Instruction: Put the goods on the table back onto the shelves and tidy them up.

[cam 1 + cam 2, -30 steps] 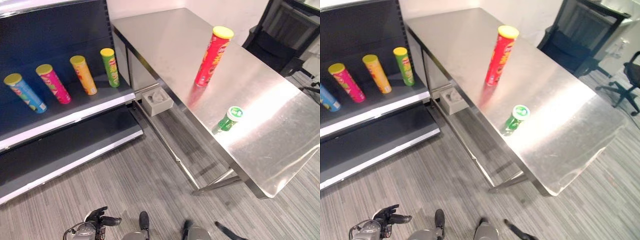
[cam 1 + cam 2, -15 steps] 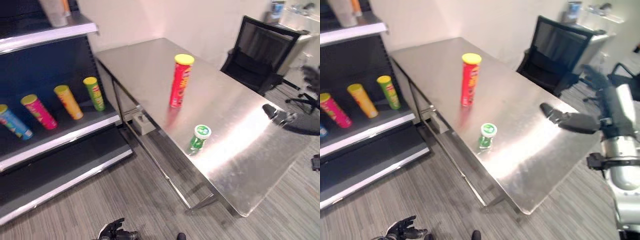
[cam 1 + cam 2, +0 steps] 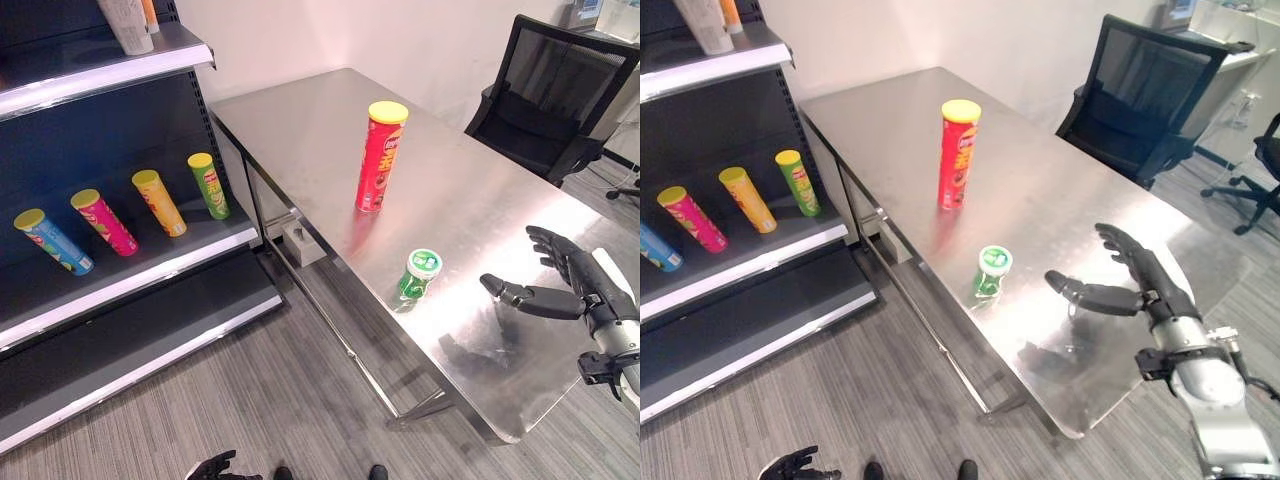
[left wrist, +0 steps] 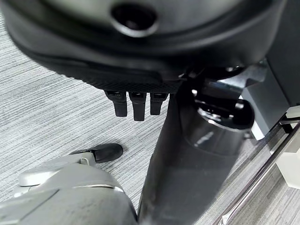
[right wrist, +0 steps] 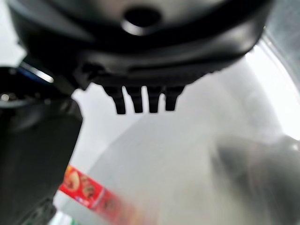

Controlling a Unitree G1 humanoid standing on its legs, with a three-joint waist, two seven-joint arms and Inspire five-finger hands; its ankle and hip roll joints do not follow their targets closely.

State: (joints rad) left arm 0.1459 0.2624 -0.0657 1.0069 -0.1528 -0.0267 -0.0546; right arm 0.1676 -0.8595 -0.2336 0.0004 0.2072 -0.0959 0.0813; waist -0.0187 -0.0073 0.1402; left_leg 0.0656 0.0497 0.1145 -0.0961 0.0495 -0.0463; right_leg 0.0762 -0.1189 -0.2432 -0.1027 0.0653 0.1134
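Observation:
A tall red can with a yellow lid stands upright in the middle of the steel table. Nearer the table's front edge sits a short green can with a white and green lid. My right hand hovers over the table just right of the green can, open, thumb pointing toward it, apart from it. The red can shows blurred past its fingers in the right wrist view. My left hand hangs low near the floor, open and holding nothing.
The dark shelf on the left holds blue, pink, orange and green cans standing in a row. A black office chair stands behind the table. A small white box sits under the table.
The camera has moved. My right hand has come up over the table, closer to the green can. The left hand stays low.

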